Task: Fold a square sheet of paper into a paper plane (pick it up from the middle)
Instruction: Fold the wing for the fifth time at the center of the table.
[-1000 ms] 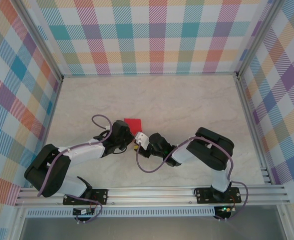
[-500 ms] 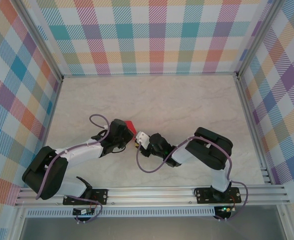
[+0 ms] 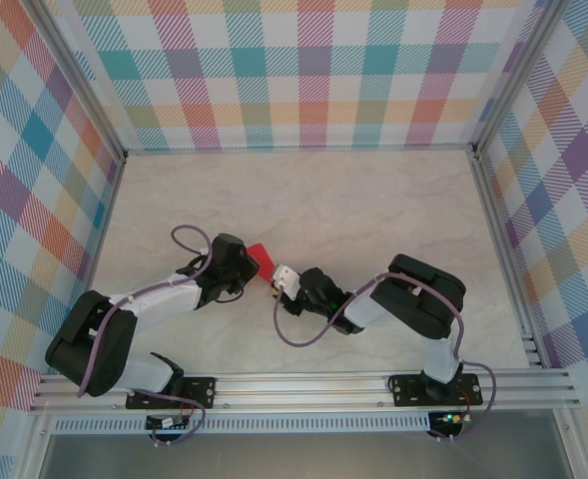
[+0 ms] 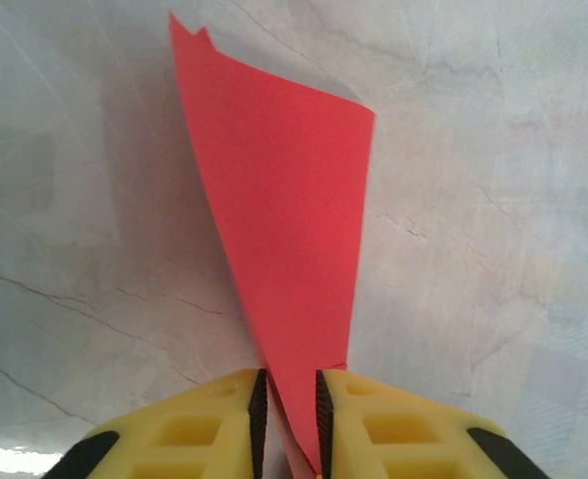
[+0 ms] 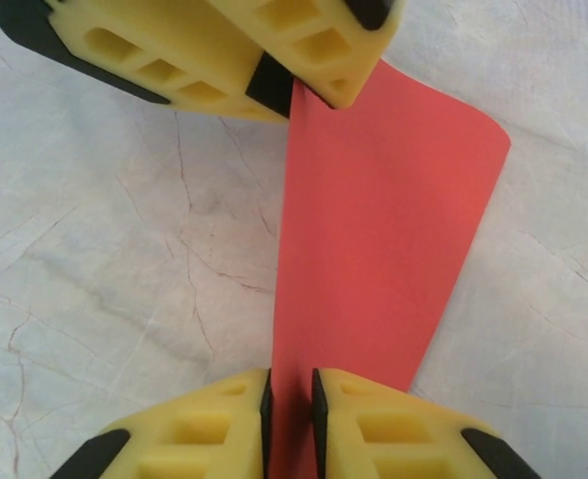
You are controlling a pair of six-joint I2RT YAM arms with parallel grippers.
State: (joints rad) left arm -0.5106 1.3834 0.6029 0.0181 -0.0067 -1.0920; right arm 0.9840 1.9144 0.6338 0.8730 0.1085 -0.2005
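My left jaws are slightly open around the red sheet of paper, and my right jaws are slightly open around it too, so the sheet spans the short gap between them. From above, this sits over the desk, left of its middle and nearer the near edge than the far one, with my two wrists angled in toward each other and almost meeting. In my left wrist view the sheet of paper rises from between my left fingers as a tall, narrowing strip, its far right corner curling over. In my right wrist view the sheet of paper stands on edge, its bottom end between my right fingers, while my left fingers are around its far end at the top. The sheet is bent rather than flat. I cannot tell whether any edge of it touches the desk.
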